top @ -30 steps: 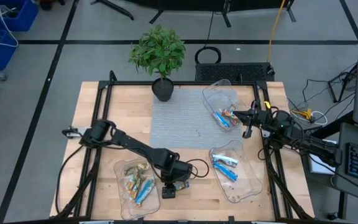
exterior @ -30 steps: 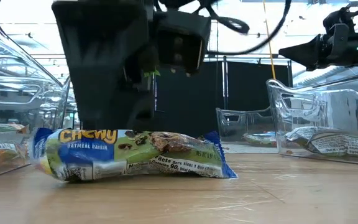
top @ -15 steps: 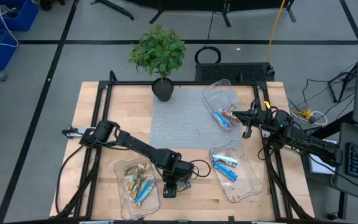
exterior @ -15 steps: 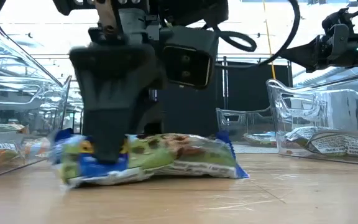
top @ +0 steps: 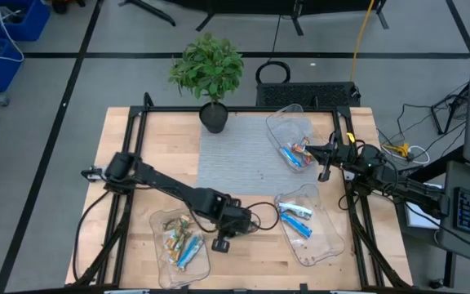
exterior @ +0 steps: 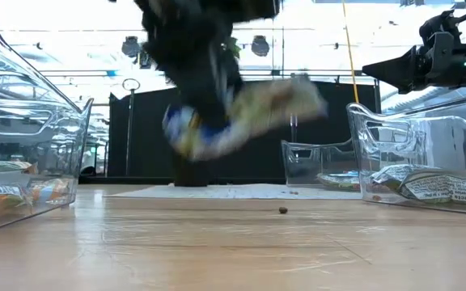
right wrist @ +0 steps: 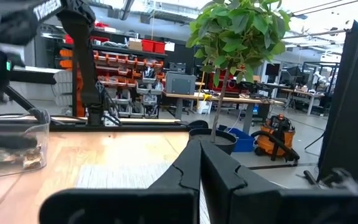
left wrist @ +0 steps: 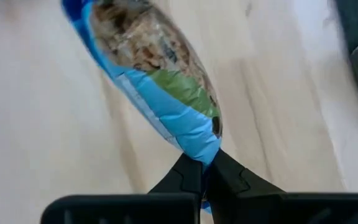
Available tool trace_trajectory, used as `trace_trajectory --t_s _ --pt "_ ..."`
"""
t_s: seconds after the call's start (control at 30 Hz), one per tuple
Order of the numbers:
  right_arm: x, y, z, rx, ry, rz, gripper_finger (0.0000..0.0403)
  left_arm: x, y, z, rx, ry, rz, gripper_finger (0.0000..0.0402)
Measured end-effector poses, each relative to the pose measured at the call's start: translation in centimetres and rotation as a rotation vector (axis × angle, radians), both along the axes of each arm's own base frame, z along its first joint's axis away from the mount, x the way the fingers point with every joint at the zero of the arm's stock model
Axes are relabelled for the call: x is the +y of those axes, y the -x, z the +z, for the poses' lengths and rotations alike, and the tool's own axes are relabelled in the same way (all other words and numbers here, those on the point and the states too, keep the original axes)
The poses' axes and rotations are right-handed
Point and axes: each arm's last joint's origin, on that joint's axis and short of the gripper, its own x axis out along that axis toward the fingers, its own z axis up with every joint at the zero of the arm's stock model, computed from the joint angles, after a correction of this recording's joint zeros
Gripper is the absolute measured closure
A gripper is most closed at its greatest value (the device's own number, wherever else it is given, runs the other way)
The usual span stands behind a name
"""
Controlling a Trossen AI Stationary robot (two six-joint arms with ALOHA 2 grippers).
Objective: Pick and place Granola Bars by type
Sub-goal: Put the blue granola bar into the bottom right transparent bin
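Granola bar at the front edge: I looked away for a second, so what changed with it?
The left tool closed on one end of the blue-and-green granola bar and lifted it off the table; it now hangs tilted in the air. The right tool stayed shut beside the far tray, and the trays' bars did not move.

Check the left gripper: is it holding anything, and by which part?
Yes: the left gripper is shut on a blue-wrapped granola bar, pinching one end of its wrapper and holding it clear of the table.

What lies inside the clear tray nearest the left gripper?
The clear tray holds several granola bars, gold and blue. Any beneath that pile are hidden. The left gripper holds another bar beside it.
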Motion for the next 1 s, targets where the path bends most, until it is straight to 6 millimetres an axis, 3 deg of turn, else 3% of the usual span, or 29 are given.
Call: trace_trajectory --t_s 0.2,0.37,0.57,0.73,1.0 --pt "0.0 0.0 0.0 0.001 -0.003 0.0 0.0403 0.3 -0.5 5.6 -0.388 -0.076 -0.138 0.0393" --pt "0.0 -0.1 0.0 0.004 -0.01 0.001 0.0403 1.2 -2.3 8.3 -0.748 0.063 -0.418 0.0393" --pt "-0.1 -0.1 -0.2 0.015 -0.022 0.002 0.0403 5.0 -4.9 7.6 -0.892 0.169 -0.417 0.0394" --pt "-0.1 -0.2 -0.2 0.018 -0.022 0.002 0.0403 7.5 -7.2 4.5 -0.882 0.33 -0.353 0.0394" --pt "-0.1 -0.2 -0.2 0.018 -0.018 0.001 0.0403 8.6 -9.4 1.3 -0.817 0.389 -0.277 0.0394"
